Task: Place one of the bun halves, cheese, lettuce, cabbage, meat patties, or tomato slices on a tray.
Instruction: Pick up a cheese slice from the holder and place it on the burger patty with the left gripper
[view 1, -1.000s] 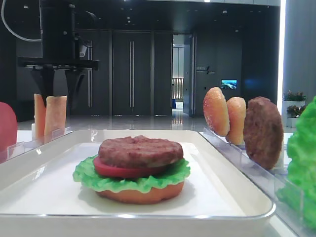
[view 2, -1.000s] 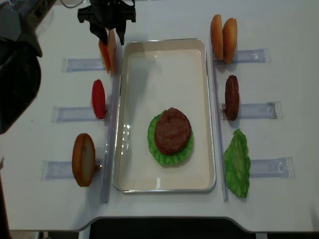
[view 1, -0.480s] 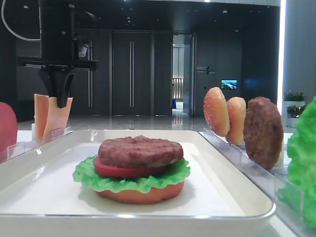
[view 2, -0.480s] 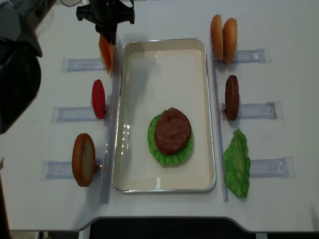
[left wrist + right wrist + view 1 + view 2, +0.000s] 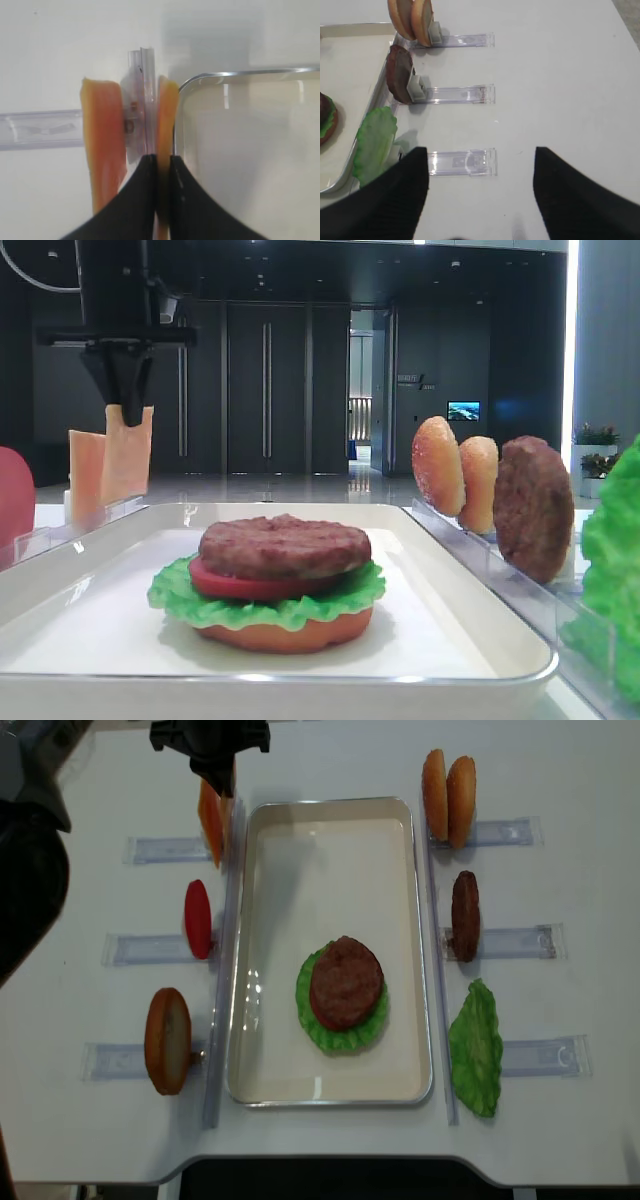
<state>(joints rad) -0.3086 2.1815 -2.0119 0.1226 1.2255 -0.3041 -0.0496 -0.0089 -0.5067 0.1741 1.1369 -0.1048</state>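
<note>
Gripping entry, item one: left gripper (image 5: 161, 165), black, its jaws clamped together on the top edge of a thin, flat, square, pale orange-tan glossy cheese slice (image 5: 130, 455), the one of two that stands nearer the tray. Location: far left corner of the white surface (image 5: 560, 780), just beside the tray's rim; the slice appears raised above its clear plastic holder rack (image 5: 142, 90), though the wrist view does not settle whether its lower edge is fully free.

Item two: second cheese slice (image 5: 102, 150), same kind, standing upright in the same rack, just beside the held one.

Item three: large white rectangular tray (image 5: 330, 850) with rounded corners and raised rim, carrying a stack of flat orange-brown bun base, green ruffled lettuce (image 5: 310, 1020), red tomato slice and thick dark-brown rough meat patty (image 5: 346, 982) on top.

Item four: right gripper (image 5: 480, 200), black, jaws standing wide apart and holding nothing, back from the right-hand racks.

Hazards, judged:
- The grip is on a narrow strip of a glossy edge; the slice may slip or swing during carriage.
- A lower edge catching the rack could drag the rack, or tip the neighbouring slice.
- The tray rim lies close alongside; a low crossing could snag the hanging slice.
- A release off centre could leave the cheese overhanging the patty.
</note>
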